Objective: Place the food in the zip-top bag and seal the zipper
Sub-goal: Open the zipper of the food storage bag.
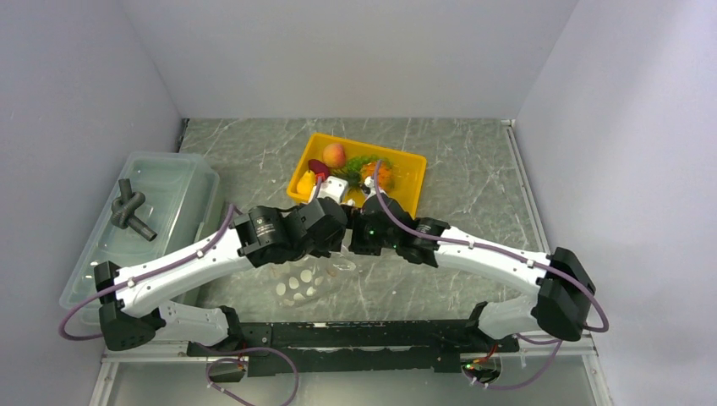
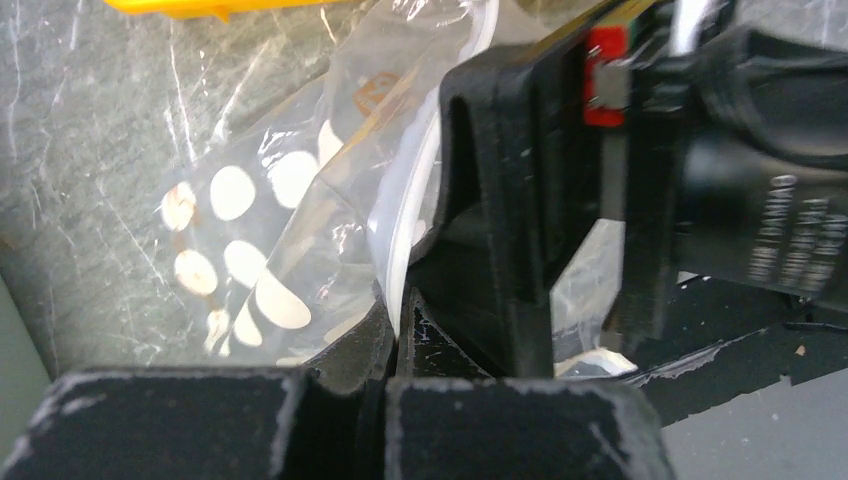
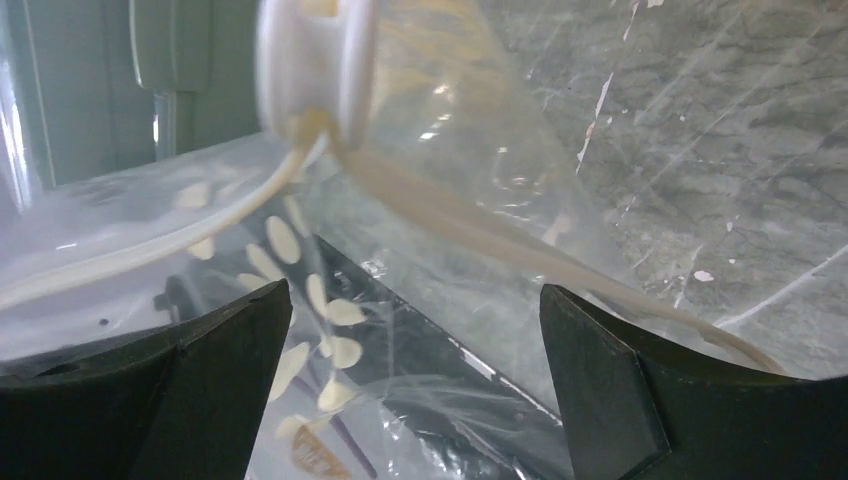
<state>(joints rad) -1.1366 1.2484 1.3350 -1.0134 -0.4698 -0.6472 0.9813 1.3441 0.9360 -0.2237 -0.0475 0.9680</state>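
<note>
**Between tray and arm bases: a limp bag held by its rim**

Close in front of my two wrists, the clear crinkly zip-top bag (image 1: pixel 306 279) printed with white round dots hangs limp above the grey marbled surface (image 1: pixel 473 169). My left tool (image 2: pixel 392 325) is clenched on the bag's narrow whitish zipper strip (image 2: pixel 402 235), which runs straight down into the closed jaws. My right tool (image 3: pixel 412 300) is released, its jaws spread wide around the bag's mouth and gripping nothing. In the right wrist view the two rims of the mouth part from each other, so I judge the bag open and unsealed.

None of the food is in it. The orange toy pineapple (image 1: pixel 378 174), the peach-coloured round fruit (image 1: pixel 334 155), the dark red-purple piece (image 1: pixel 318 167) and the green grape-like bunch (image 1: pixel 355 164) sit in the yellow plastic tray (image 1: pixel 406 158), just beyond my wrists.

The film looks thin, light and slippery, so I expect it to crumple or slide rather than keep a shape. The zipper strip is the one stiffer part and the place to take hold, opposite my left grip. The toys look light and hard, and the round fruit may roll.

My wrists nearly touch and the tray's near wall is close. A translucent lidded bin (image 1: pixel 177 182) stands well apart on my left, and there is bare surface to my right.
</note>
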